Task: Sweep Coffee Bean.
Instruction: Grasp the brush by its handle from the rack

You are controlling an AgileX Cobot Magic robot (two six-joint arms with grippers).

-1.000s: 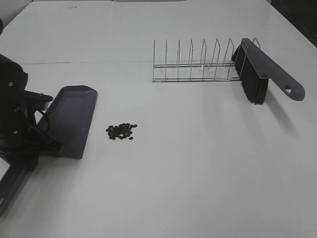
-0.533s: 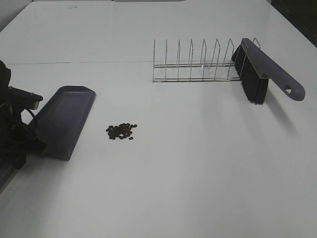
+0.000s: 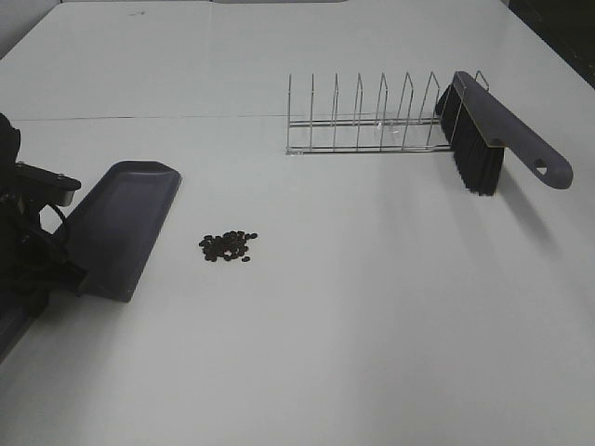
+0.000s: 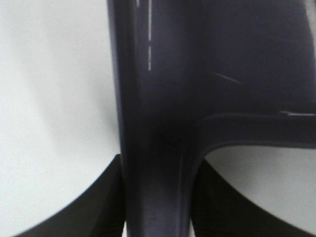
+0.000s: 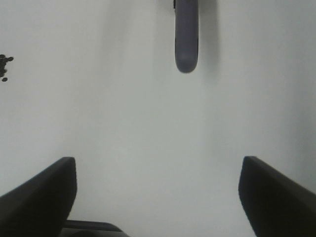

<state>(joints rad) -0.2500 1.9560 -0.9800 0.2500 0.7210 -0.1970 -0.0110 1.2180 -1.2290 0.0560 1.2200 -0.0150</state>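
Now: left gripper [image 4: 158, 212] clamps pan [image 3: 125, 223] handle near table's [image 3: 372, 307] left edge; beans [image 3: 228, 245] heaped just right of it, apart. Brush [image 3: 479, 130] leans on rack [image 3: 358, 125], far right. Right gripper [image 5: 158, 197] gapes, empty. Risk: a raised pan lip lets swept beans roll under.

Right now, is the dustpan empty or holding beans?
Empty: the dustpan shows a bare floor; the coffee beans lie piled on the table.

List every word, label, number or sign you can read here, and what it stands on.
None: no readable text in any view. The dustpan, brush, wire rack and table are plain. A tiny dark mark near the table's far edge is too small to read.
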